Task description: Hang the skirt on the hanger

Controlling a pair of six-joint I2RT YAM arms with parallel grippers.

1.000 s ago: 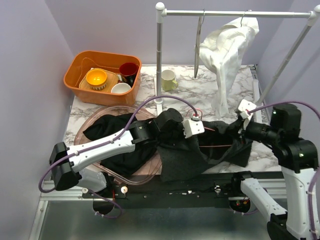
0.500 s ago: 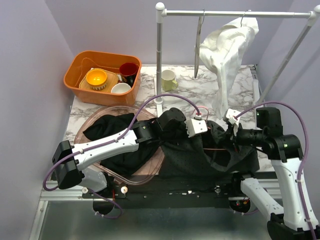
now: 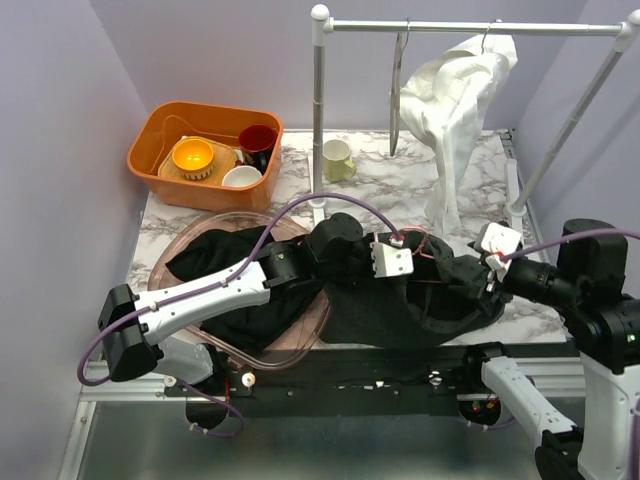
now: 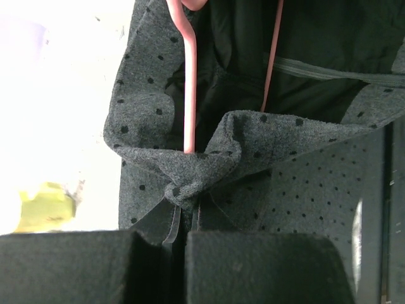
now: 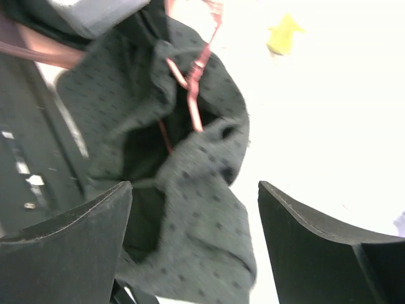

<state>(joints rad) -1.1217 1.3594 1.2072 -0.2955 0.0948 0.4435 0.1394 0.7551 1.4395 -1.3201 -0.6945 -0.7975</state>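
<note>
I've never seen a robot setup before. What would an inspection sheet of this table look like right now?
Surface: marble table, partly under cloth.
Job's things: grey dotted skirt heaped at near edge; pink hanger partly inside its opening.
Clutter: orange bin of crockery; yellow mug; clear basin of black clothes; white garment on rail.
Grippers: left gripper shut on skirt; right gripper open over skirt.
Cables: purple cables loop above the table.
Surroundings: lilac walls.

Skirt (image 4: 304,190) cut from matt, felted grey cloth, hanger (image 4: 189,95) moulded in smooth pink plastic, tub (image 3: 200,192) in glossy orange plastic.
</note>
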